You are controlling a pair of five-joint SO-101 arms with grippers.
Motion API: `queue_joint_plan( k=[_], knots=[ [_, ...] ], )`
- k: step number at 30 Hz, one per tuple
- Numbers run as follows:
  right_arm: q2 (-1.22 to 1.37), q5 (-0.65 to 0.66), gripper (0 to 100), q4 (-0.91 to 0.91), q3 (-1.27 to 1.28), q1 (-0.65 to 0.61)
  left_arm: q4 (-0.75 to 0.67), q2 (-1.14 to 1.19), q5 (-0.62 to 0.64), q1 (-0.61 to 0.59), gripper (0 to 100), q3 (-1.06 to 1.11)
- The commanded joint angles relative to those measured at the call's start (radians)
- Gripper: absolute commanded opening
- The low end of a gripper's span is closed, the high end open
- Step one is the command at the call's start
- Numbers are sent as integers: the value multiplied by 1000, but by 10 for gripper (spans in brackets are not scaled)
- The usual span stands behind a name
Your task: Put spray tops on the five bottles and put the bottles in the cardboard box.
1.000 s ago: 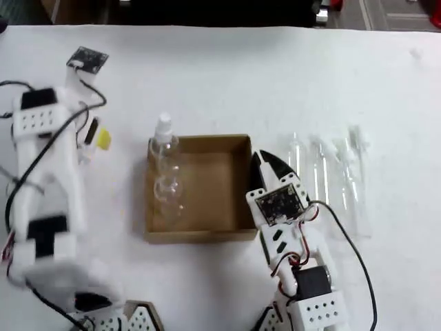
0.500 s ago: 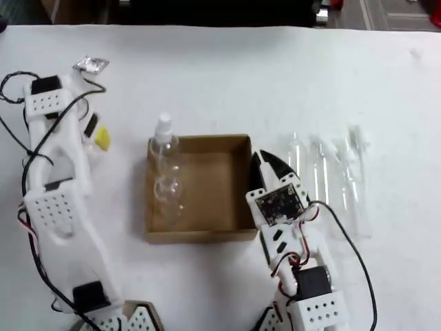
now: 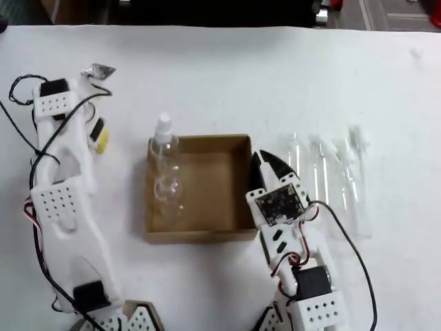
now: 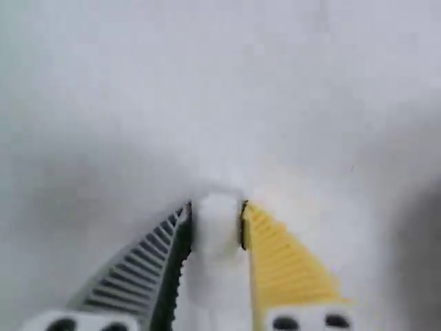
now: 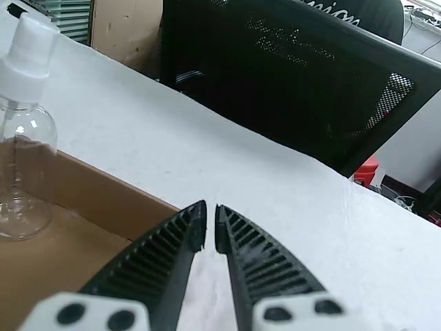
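My left gripper (image 4: 216, 222) is shut on a small white spray top (image 4: 217, 238), pinched between its black and yellow fingers just above the white table. In the high view this gripper (image 3: 98, 138) sits left of the cardboard box (image 3: 200, 236). One clear bottle (image 3: 165, 172) with a white spray top stands in the box by its left wall; the same bottle (image 5: 24, 138) appears in the right wrist view. My right gripper (image 3: 260, 158) is shut on nothing, just outside the box's right wall (image 5: 103, 200). Its fingertips meet at the gripper (image 5: 210, 227).
Several clear bottles and spray tops (image 3: 331, 179) lie in a row on the table right of my right arm. A black mesh chair (image 5: 289, 83) stands beyond the table's far edge. The white table (image 3: 227, 83) stretches behind the box.
The left arm has changed posture, its upper links swinging toward the far edge, while its gripper stays at about the same spot. The right arm and the box have not moved.
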Motion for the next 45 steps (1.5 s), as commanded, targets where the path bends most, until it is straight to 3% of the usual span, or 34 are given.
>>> queue_joint_plan(
  k=[1, 6, 10, 13, 22, 25, 36, 45],
  knots=[
    [-1, 11, 15, -21, 14, -4, 150, -13, -2, 44, 33, -133],
    [-1, 11, 15, -21, 14, -2, 235, -27, 23, 76, 21, -316],
    [-1, 11, 15, -21, 14, -2, 236, -136, 193, 65, 21, -322],
    [-1, 11, 15, -21, 14, -2, 236, -285, 319, 53, 21, -238],
    [-1, 11, 15, -22, 14, -2, 232, -871, 338, 159, 21, 152],
    [-1, 11, 15, -22, 14, -2, 212, -1107, 416, 223, 21, 281],
    [-1, 11, 15, -21, 14, -2, -233, -1926, 548, 452, 21, 922],
    [-1, 11, 15, -21, 14, -2, -569, -2249, 666, 694, 21, 1297]
  ],
)
